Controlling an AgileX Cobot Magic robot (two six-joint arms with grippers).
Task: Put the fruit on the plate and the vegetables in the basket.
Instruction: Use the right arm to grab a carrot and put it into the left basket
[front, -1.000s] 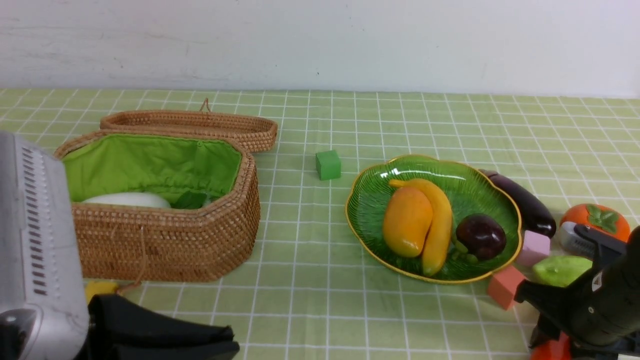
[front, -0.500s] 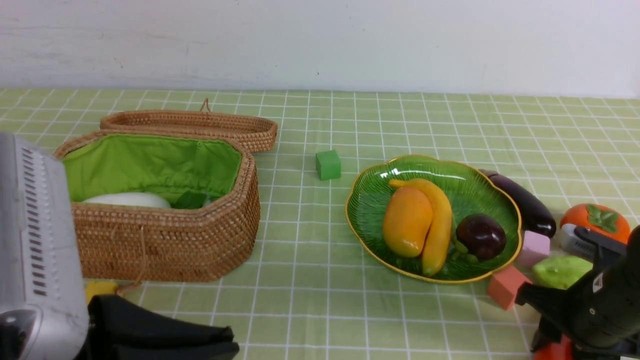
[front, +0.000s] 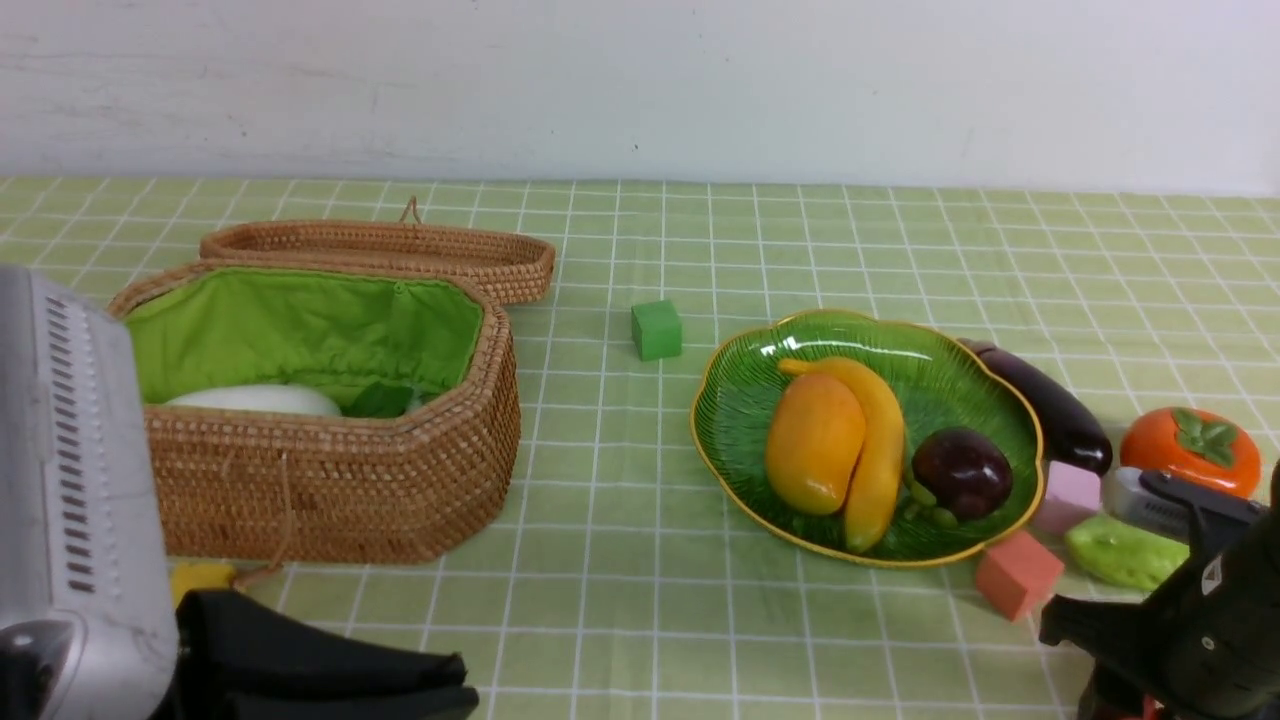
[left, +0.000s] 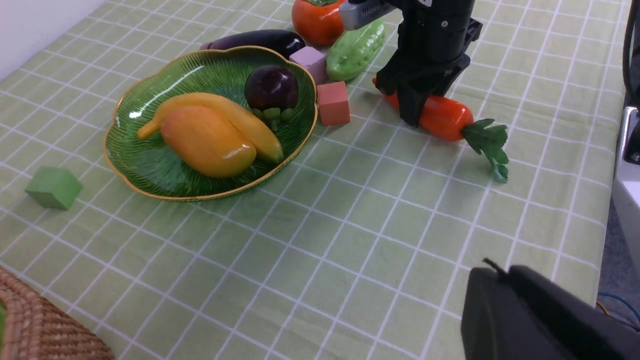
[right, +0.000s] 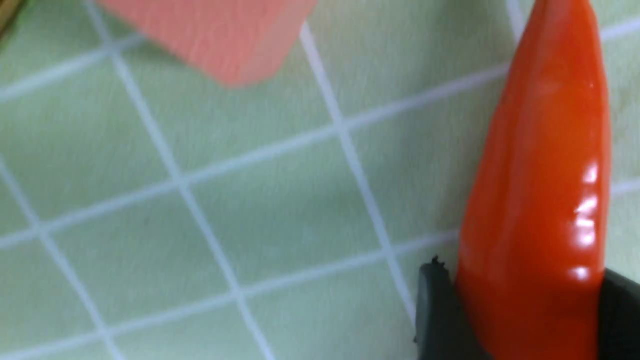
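Note:
The green plate (front: 730, 400) holds the mango (front: 815, 440), banana (front: 882, 450) and mangosteen (front: 960, 472). Beyond its right rim lie the eggplant (front: 1050, 405), the persimmon (front: 1190, 450) and the cucumber (front: 1125, 550). A white radish (front: 255, 400) rests inside the wicker basket (front: 330, 480). My right gripper (left: 417, 107) is down at the table, shut on the carrot (left: 442, 116), whose leafy end sticks out; the right wrist view shows both fingers pressed against the carrot (right: 540, 200). My left gripper (front: 455, 680) is shut and empty at the near left.
The basket's lid (front: 380, 250) lies flat behind it. A green cube (front: 656, 330) sits between basket and plate. A pink cube (front: 1068, 497) and a salmon cube (front: 1018, 574) lie by the plate's right rim. Something small and yellow (front: 200, 575) lies in front of the basket.
My right arm has moved slightly nearer in the front view, uncovering more of the persimmon and cucumber. The left arm and the other things have stayed put.

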